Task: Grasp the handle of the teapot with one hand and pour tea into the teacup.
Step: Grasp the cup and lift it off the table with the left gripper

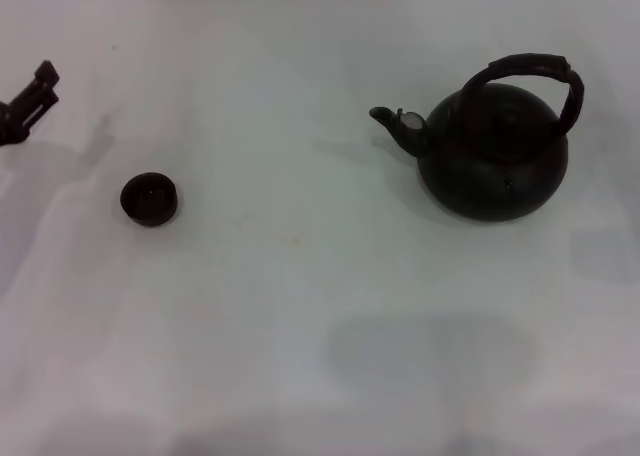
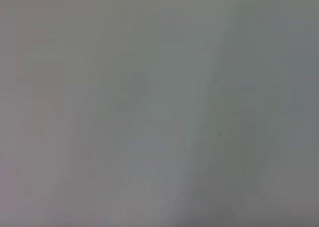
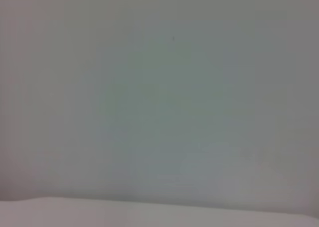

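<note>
Teapot (image 1: 495, 151) lid on, teacup (image 1: 150, 198) well apart; contents unclear.

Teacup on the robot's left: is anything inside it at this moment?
The teacup sits upright on the white table, apart from the teapot. Its bowl looks dark with a faint reddish glint at the centre; whether that is liquid cannot be told. No stream is pouring.

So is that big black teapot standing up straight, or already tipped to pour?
Upright. The teapot sits flat on the table, handle arched on top, spout pointing toward the teacup. No gripper touches it.
</note>
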